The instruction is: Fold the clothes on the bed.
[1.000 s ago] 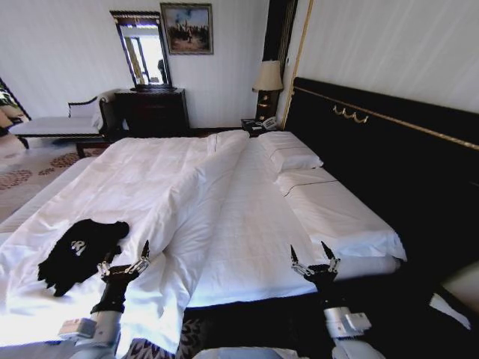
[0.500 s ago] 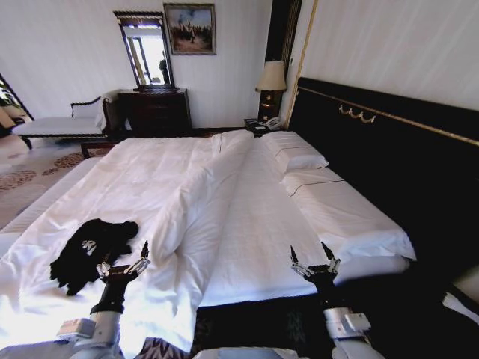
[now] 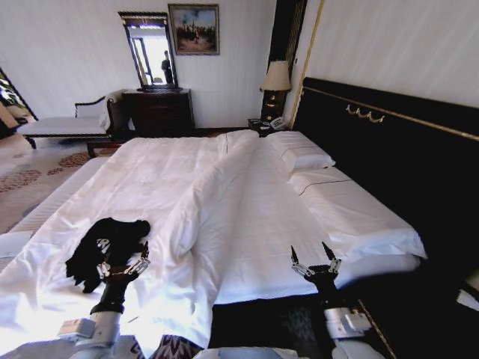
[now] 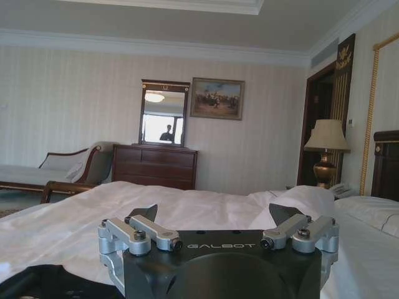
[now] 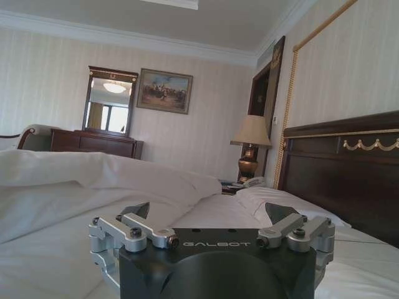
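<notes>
At the far left of the head view, a dark-framed chaise with a pale cushion [image 3: 52, 126] stands near the picture's edge. Next comes the crumpled black short-sleeved T-shirt of soft cloth [image 3: 107, 249], lying on the near left part of the very large white-sheeted bed with a dark frame [image 3: 247, 202], close to the duvet's near edge. It is bunched into an uneven heap, so its sleeves and outline are hard to make out, and only a scrap of white lettering shows among the folds; the words cannot be read. Its near edge is partly hidden behind the left pincer [image 3: 122, 263], which is held just above and in front of the shirt with its two fingers spread wide and nothing between them. In the left wrist view the same pincer [image 4: 218, 233] stands open, and a dark bit of the shirt [image 4: 43, 283] shows at the picture's lower corner, mostly cut off.

A long fold of white duvet [image 3: 198, 202] runs up the middle of the bed. Further right, the right pincer [image 3: 315, 262] hangs over the bed's near edge, well apart from the shirt, likewise wide open and empty; the right wrist view [image 5: 212, 230] shows the same. Rightmost, the tall dark headboard with gold trim [image 3: 389, 142] runs out of the picture.
</notes>
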